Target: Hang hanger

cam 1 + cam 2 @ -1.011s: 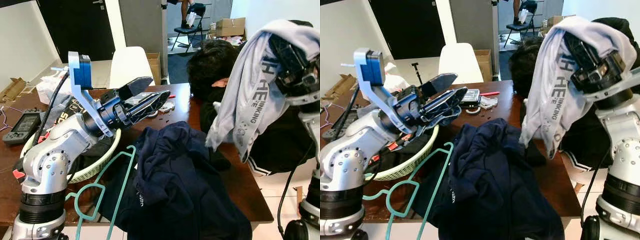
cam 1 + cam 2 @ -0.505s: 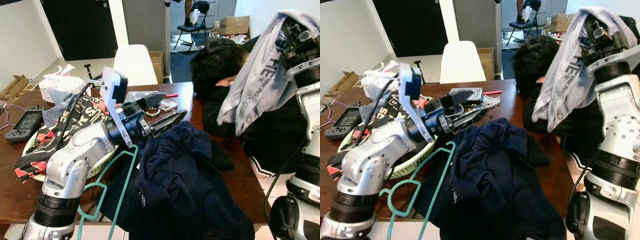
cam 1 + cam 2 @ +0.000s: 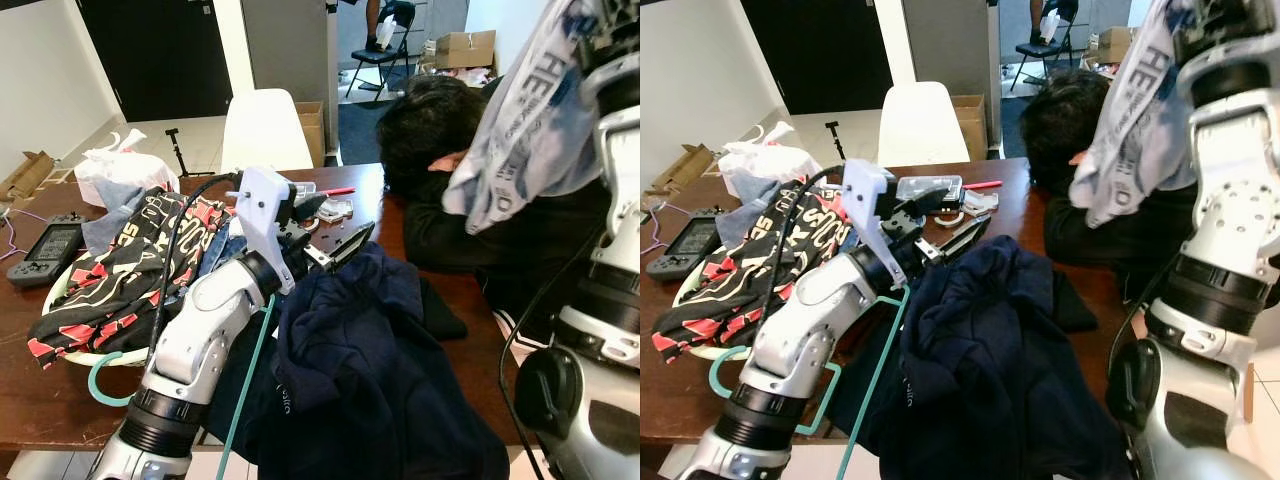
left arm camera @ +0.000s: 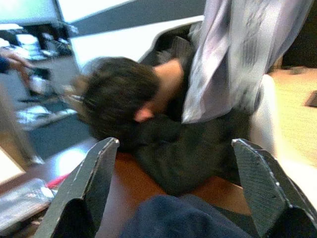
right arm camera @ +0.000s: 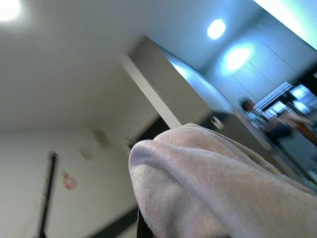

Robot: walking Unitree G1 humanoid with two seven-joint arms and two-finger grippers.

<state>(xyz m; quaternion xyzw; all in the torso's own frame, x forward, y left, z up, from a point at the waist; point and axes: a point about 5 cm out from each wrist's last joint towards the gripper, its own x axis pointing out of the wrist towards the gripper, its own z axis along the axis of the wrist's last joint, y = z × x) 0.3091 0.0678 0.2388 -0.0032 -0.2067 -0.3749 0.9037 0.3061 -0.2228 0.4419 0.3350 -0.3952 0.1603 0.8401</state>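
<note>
Since a second ago your left arm has swung down and forward, so the left gripper now reaches over the table toward one o'clock instead of hovering above the basket, while the right arm has lifted its garment higher. Your teal hanger lies flat on the near edge of the wooden table, its hook curling out at nine o'clock from under the left arm and one long leg running along the left edge of the navy hoodie, while the arm hides part of the hanger. In the left wrist view your left gripper's two black fingers stand wide apart with nothing between them, poised just above the hoodie's far fold. At ten o'clock from the hanger sits the pale basket, heaped with a black, red and white garment. Beyond the left gripper, at twelve o'clock, small clutter lies on the table and a white chair stands behind it. At two o'clock a person in dark clothes leans head-down on the table. Your right gripper is raised at the upper right with a grey printed garment draped over it; you cannot tell how its fingers stand beneath the cloth.
</note>
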